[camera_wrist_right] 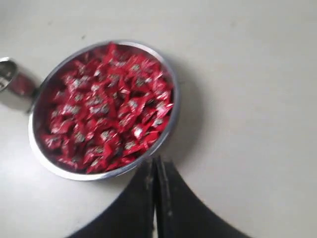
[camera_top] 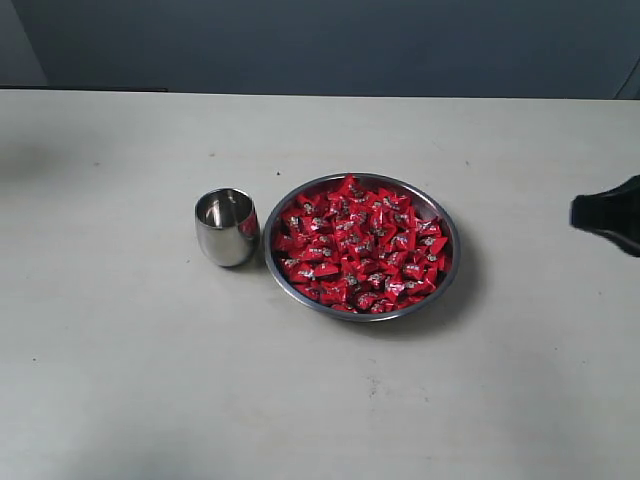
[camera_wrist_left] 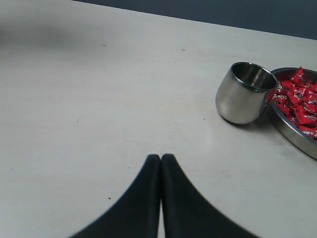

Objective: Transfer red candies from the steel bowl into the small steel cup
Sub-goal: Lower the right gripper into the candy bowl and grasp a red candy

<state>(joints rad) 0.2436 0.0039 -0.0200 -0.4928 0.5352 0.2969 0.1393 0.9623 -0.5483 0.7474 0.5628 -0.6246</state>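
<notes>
2 grippers, both with jaws pressed tip to tip and nothing between them. On the left gripper [camera_wrist_left: 160, 157] the black fingers meet in a point over bare table [camera_wrist_left: 89, 99], well apart from the small steel cup [camera_wrist_left: 243, 94]; this gripper doesn't show in the exterior view. The right gripper [camera_wrist_right: 155, 161] is the same closed wedge, with its tips just off the rim of the steel bowl [camera_wrist_right: 74, 173] in its wrist view. That frame is blurred, so I can't tell its height over the table. In the exterior view only its dark tip shows at the right edge, level with the bowl, with a clear gap between them, touching nothing. The nearest strip of table is plain off-white with a few small dark specks. Mid-table, the cup stands upright, mouth up, bare steel inside, just left of the bowl; cup and bowl rim nearly meet, and I can't tell if they touch. The bowl sits flat, a little right of centre. The red candies [camera_top: 360, 245] fill it rim to rim, and every 1 I can see lies inside the bowl. Farthest back, the table edge meets a dark grey-blue wall [camera_top: 320, 45].
</notes>
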